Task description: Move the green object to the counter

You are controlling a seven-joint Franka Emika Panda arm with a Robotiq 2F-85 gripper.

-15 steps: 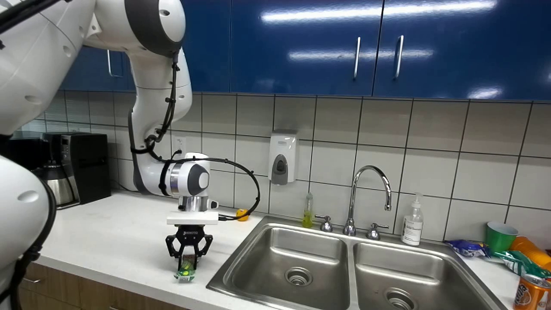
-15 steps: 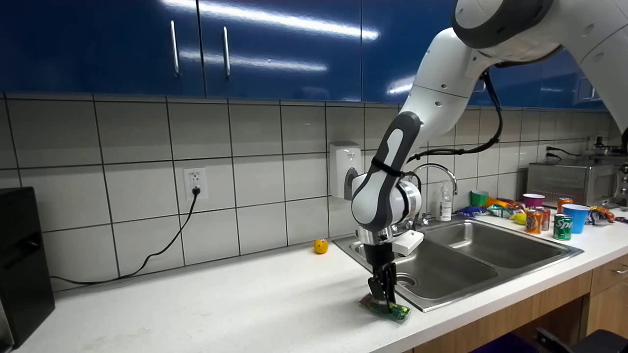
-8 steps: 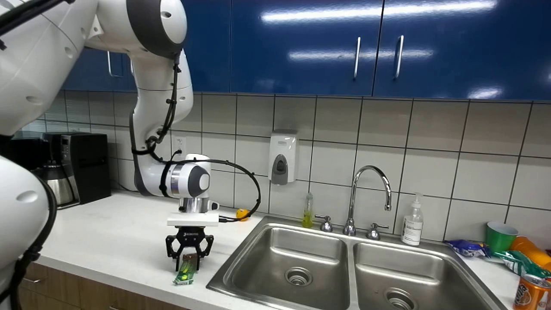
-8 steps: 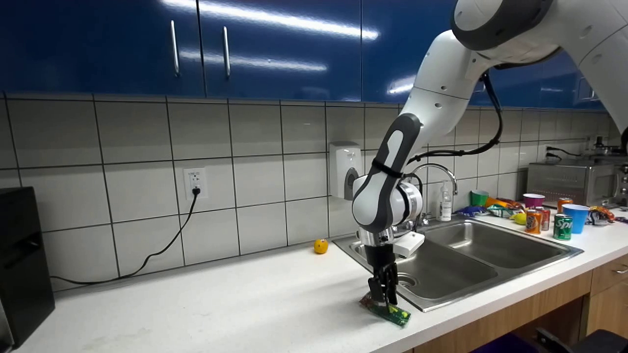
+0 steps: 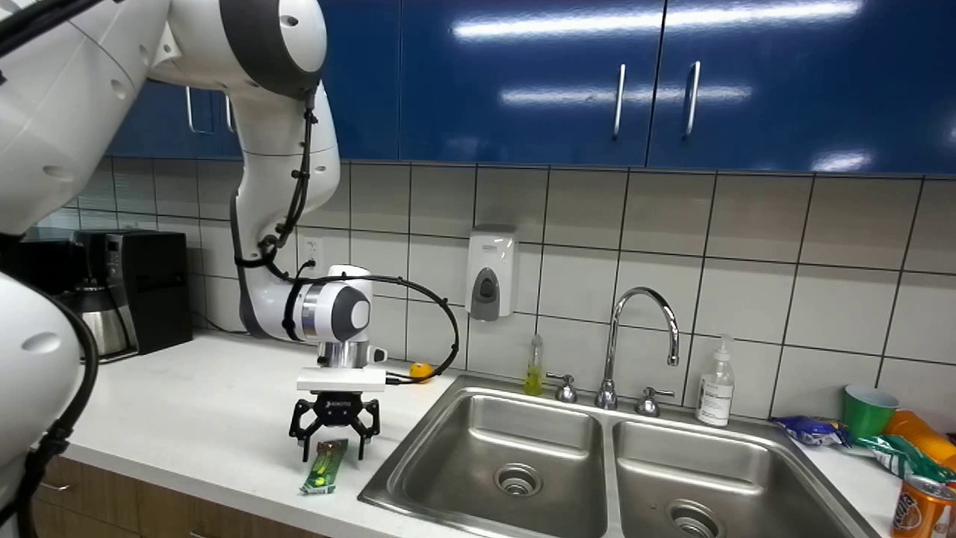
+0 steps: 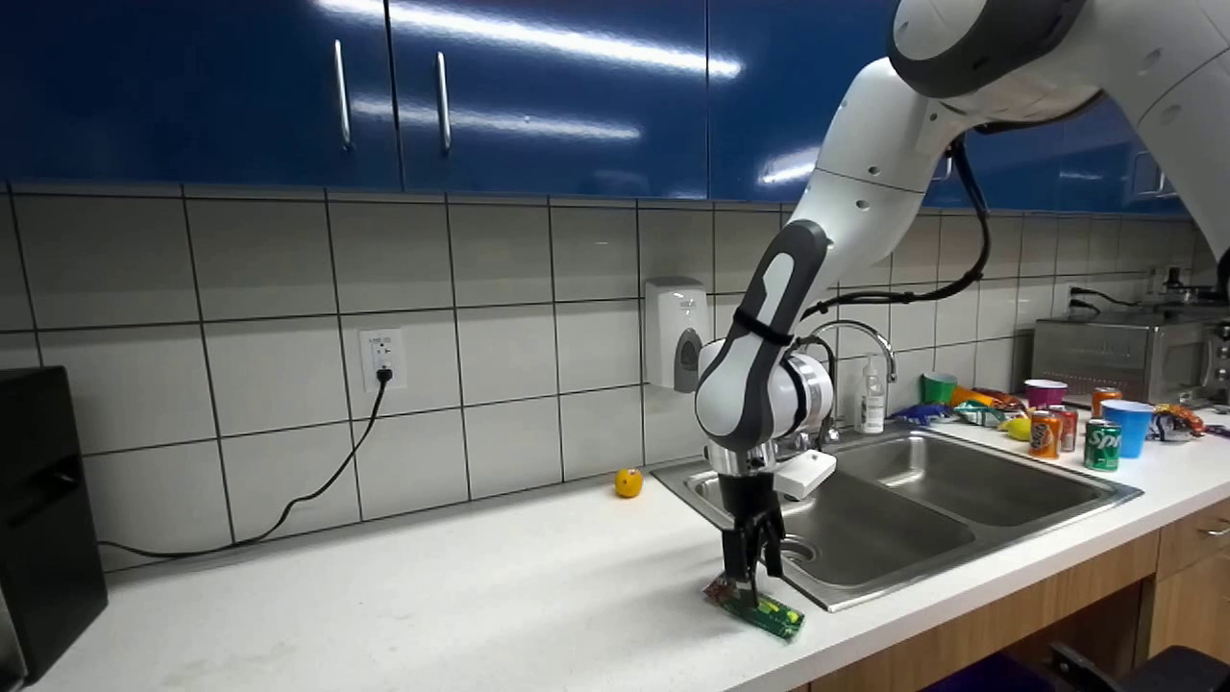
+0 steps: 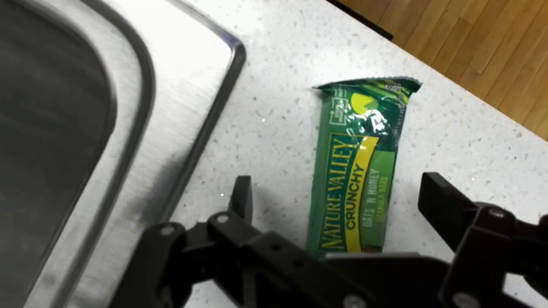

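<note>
Blue cabinets (image 5: 523,90) and a tiled wall (image 6: 259,375) are filling the background behind the gripper (image 5: 333,452), and a white counter (image 6: 384,615) is running underneath it, with a steel sink (image 7: 180,98) sitting just beside. Behind the gripper, a small orange ball (image 6: 628,482) is sitting by the wall. So the green granola bar (image 7: 355,171) is lying flat on that counter right below the gripper, printed face up, its far end pointing toward the counter's front edge. Fingers (image 7: 441,201) are standing wide apart and holding nothing; going by the wrist view they're sitting one on each side of the bar, with bare counter showing in both gaps, so neither one is touching it. Given the task, I'm guessing we're looking at the letting-go step, since the bar is already resting on the counter like it's supposed to. Could be lining up for a grab instead tbh, one moment isn't settling that. If it's the letting-go, the next move is calling for a straight lift with the fingers spread like this so they're not snagging the bar, then backing off. I'd be watching the finger nearest the sink, since it's hanging pretty close to that edge.
</note>
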